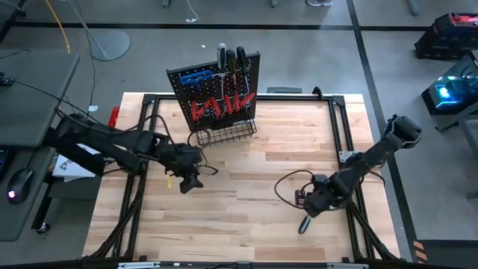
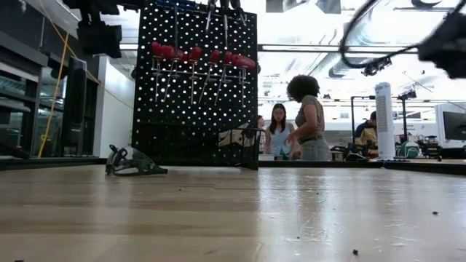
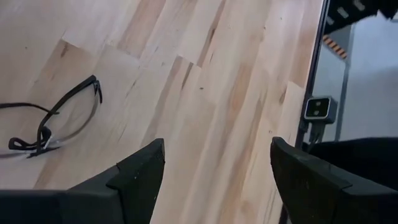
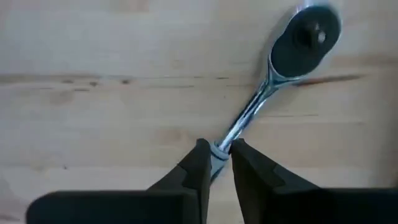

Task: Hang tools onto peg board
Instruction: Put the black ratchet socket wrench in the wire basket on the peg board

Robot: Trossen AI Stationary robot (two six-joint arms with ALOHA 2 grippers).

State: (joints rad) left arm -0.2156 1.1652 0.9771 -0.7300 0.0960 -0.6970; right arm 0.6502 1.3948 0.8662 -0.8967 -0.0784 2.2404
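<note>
Down at the near right of the table point(image 1: 246, 149), the right gripper point(image 4: 216, 163) is just above the thin chrome shaft of the ratchet point(image 4: 283, 68), its two dark fingers point(image 4: 194, 171) nearly closed above the handle while the round head sticks out ahead over the wood. From above, the ratchet's dark end point(image 1: 305, 224) pokes out below that gripper point(image 1: 314, 203). Over on the left side, the left gripper point(image 1: 188, 173) hovers above the boards with its fingers point(image 3: 140, 174) spread wide and nothing between them, a pair of black-framed glasses lying on the table just ahead. The peg board point(image 1: 215, 93) stands upright at the far edge, red-handled screwdrivers point(image 1: 220, 106) hanging in a row across it, a blue-handled tool point(image 1: 197, 76) near its upper left, black-handled ones point(image 1: 231, 60) at the top, and the wire basket point(image 1: 224, 134) along its foot. People point(image 2: 309, 120) stand in the room beyond.
</note>
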